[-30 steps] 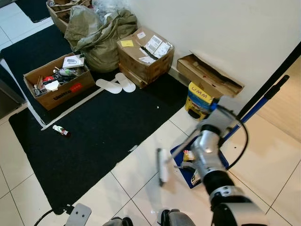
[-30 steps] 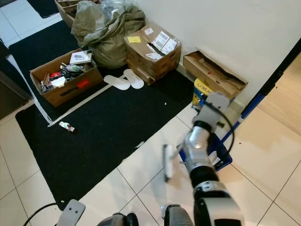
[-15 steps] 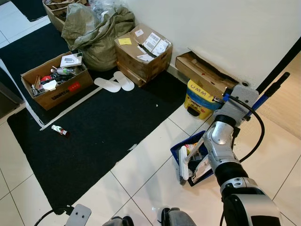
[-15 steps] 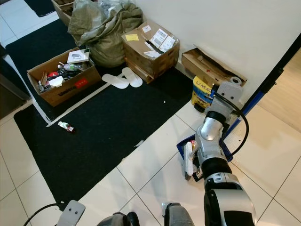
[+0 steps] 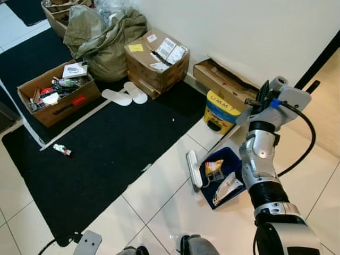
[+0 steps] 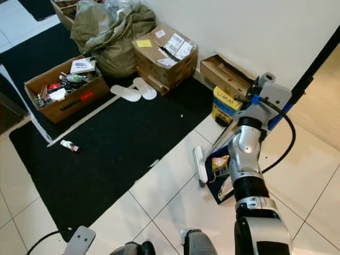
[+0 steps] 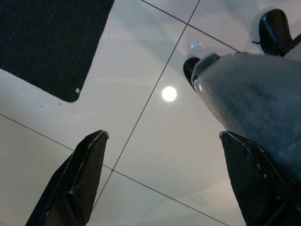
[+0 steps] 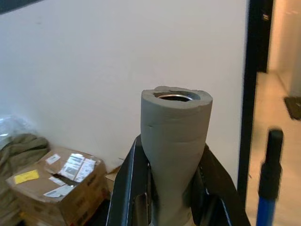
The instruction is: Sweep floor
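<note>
Right wrist view shows the right gripper [image 8: 171, 188] clamped around the grey foam broom handle [image 8: 175, 141]. The broom head [image 5: 194, 168] rests on the tile at the blue dustpan's [image 5: 234, 160] open edge, wrappers [image 5: 213, 167] already inside. This looks like the push-in step; next, another stroke toward the dustpan. Beside the robot's leg, the left gripper [image 7: 160, 181] hangs spread wide.

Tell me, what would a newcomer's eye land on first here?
Probably the silver right arm, its right gripper clamped on a grey broom handle, with the brush beside a blue dustpan of wrappers on the white tiles. Next, the black mat and cluttered boxes along the wall.
</note>
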